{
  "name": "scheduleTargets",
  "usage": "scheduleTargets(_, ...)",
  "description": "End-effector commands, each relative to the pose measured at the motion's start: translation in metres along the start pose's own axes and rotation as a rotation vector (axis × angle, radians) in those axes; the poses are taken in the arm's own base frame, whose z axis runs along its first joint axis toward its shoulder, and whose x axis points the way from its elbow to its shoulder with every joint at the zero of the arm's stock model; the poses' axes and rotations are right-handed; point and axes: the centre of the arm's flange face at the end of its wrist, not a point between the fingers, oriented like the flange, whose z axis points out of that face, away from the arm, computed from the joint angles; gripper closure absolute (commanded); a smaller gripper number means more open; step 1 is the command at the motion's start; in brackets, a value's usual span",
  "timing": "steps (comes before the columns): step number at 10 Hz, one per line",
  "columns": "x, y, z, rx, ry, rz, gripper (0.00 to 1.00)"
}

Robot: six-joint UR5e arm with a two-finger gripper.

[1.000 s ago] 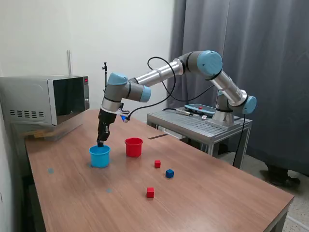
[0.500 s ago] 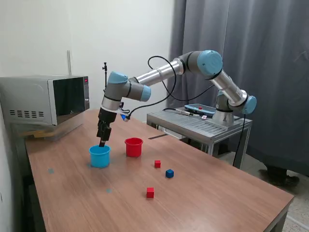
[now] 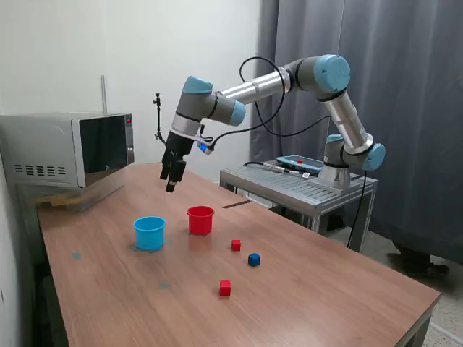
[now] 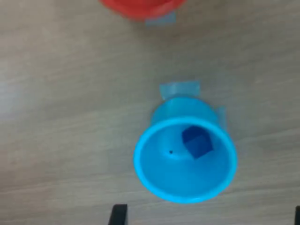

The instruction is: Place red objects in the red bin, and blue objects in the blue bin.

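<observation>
Gripper (image 3: 171,182) has lifted clear of the blue bin (image 3: 150,233) since half a second ago, when its fingers were just at the cup's rim; now it hangs well above the surface, off toward the far edge, above and between the two cups. Fingers' state: cannot tell, the exterior view is too small and the wrist view only catches two dark tips at the frame edge; nothing visible between them. Wrist view shows one dark blue cube (image 4: 197,142) lying inside the blue bin, so that drop looks done. Red bin (image 3: 200,220) stands just beside the blue one, toward the exterior view's right; whether anything is in it can't be told. Still loose on the surface: red cube (image 3: 236,245) and second blue cube (image 3: 254,259) near each other in the middle, another red cube (image 3: 225,288) nearer the front edge, all well apart from the cups. Judgement: one of four sorted, three left; next move is likely reaching for one of the loose cubes.
</observation>
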Motion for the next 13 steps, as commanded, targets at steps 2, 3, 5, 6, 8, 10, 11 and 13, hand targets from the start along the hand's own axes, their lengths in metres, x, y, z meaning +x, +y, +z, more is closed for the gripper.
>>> scheduleTargets(2, 0.059, -0.043, -0.037, 0.028, 0.037, -0.028, 0.00)
scheduleTargets(3, 0.082, -0.049, -0.044, 0.029, 0.113, -0.044, 0.00)
scheduleTargets(5, 0.103, -0.057, -0.046, 0.054, 0.186, -0.058, 0.00)
scheduleTargets(6, 0.123, -0.070, -0.044, 0.086, 0.189, -0.080, 0.00)
scheduleTargets(8, 0.143, -0.100, -0.026, 0.147, 0.189, -0.092, 0.00)
scheduleTargets(10, 0.153, -0.132, -0.007, 0.214, 0.179, -0.108, 0.00)
scheduleTargets(11, 0.154, -0.138, -0.004, 0.224, 0.177, -0.110, 0.00)
scheduleTargets(13, 0.150, -0.146, -0.022, 0.216, 0.179, -0.109, 0.00)
